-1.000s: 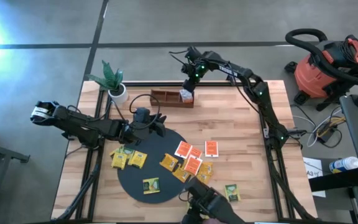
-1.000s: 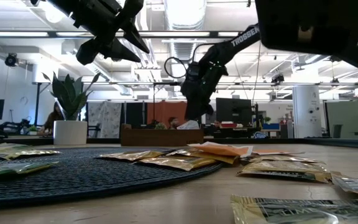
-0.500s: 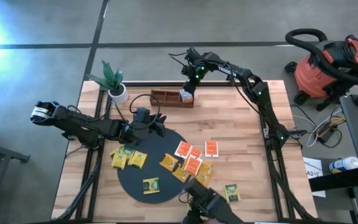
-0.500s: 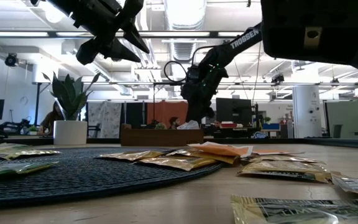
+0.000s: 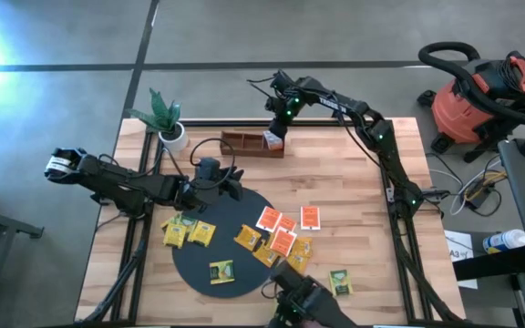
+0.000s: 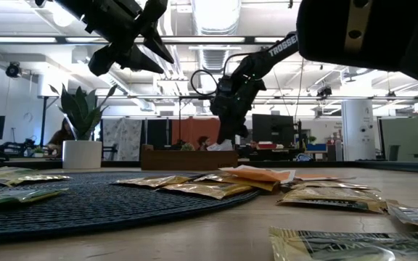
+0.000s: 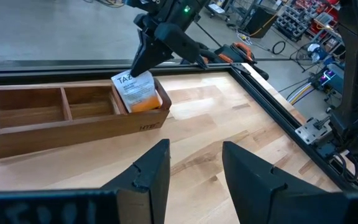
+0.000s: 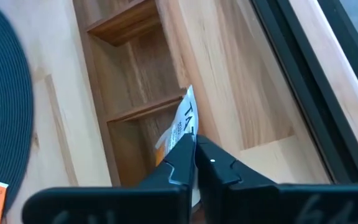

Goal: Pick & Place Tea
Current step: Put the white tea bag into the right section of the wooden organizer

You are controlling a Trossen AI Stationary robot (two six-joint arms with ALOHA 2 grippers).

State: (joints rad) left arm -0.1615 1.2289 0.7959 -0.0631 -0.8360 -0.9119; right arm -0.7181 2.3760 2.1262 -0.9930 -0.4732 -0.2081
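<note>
Several tea packets lie flat on the black round mat (image 5: 199, 260) and on the wood beside it, among them orange ones (image 5: 281, 223) and yellow ones (image 5: 188, 232). One white-and-orange tea packet (image 7: 137, 92) stands on edge in the right-hand compartment of the brown wooden tray (image 7: 55, 124) at the table's far side. My right gripper (image 8: 193, 142) is shut, its tips right at that packet's upper edge. My left gripper (image 7: 194, 168) hovers open over the mat's far edge (image 5: 235, 185), with nothing between its fingers. My right gripper comes slanting down from the far right, its shut fingertips (image 7: 140, 68) at the upper edge (image 7: 128, 79) of the packet standing in the tray. Whether the tips touch that edge I cannot tell. The packet leans against the compartment wall, its lower edge inside.
A potted plant (image 5: 167, 123) stands at the far left corner. The tray's two other compartments (image 7: 36, 106) hold nothing. A dark device (image 5: 299, 296) sits at the near edge beside a green packet (image 5: 340, 281). A red vacuum (image 5: 481, 91) is beyond the table's right side.
My right gripper has stayed over the tray's right compartment and its fingers have shut to a point above the standing packet. The packet has kept its place in the tray. My left arm has not moved.
</note>
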